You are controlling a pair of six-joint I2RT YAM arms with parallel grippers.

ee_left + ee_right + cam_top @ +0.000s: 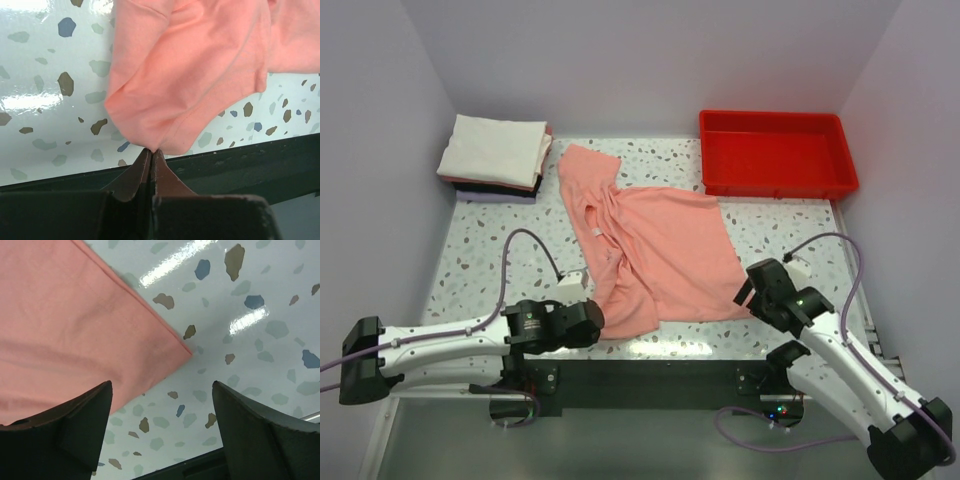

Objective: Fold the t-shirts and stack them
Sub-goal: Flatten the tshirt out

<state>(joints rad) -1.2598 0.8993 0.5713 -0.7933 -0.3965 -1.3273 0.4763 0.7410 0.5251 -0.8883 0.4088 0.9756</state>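
Observation:
A salmon-pink t-shirt point(660, 250) lies crumpled across the middle of the speckled table, its small white neck label point(597, 232) showing. My left gripper point(596, 318) is shut on the shirt's near left edge; in the left wrist view the fingertips point(151, 151) pinch a bulge of pink cloth point(190, 75) near the table's front edge. My right gripper point(748, 292) is open beside the shirt's near right corner point(186, 351), the left finger point(90, 412) over the cloth, holding nothing. A stack of folded t-shirts point(495, 155), cream on top, sits at the back left.
A red plastic tray point(775, 152) stands at the back right. White walls close in the table on three sides. The table's dark front edge point(240, 165) runs just below both grippers.

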